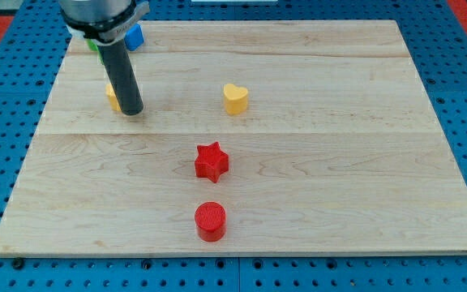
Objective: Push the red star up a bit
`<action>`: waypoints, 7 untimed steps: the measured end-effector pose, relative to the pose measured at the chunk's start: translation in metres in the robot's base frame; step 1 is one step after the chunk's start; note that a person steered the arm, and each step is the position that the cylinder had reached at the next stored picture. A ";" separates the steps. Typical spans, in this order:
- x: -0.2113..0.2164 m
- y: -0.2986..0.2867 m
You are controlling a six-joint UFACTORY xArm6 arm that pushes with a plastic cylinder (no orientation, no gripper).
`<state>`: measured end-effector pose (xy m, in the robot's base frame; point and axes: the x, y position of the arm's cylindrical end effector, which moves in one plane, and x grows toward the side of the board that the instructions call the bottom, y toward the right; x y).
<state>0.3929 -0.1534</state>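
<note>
The red star [211, 161] lies near the middle of the wooden board [339, 186]. My tip [131, 110] rests on the board well to the star's upper left, apart from it. A yellow block [113, 96] sits just behind the rod on its left, mostly hidden. A red cylinder [211, 221] lies below the star. A yellow heart [235, 98] lies above and a little right of the star.
A blue block [134, 36] and a bit of a green block [92, 45] show at the view's top left, partly hidden by the arm. The board lies on a blue pegboard surface [460, 97].
</note>
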 end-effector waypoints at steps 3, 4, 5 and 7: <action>0.004 0.039; 0.004 0.054; 0.004 0.068; 0.004 0.097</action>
<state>0.3968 -0.0560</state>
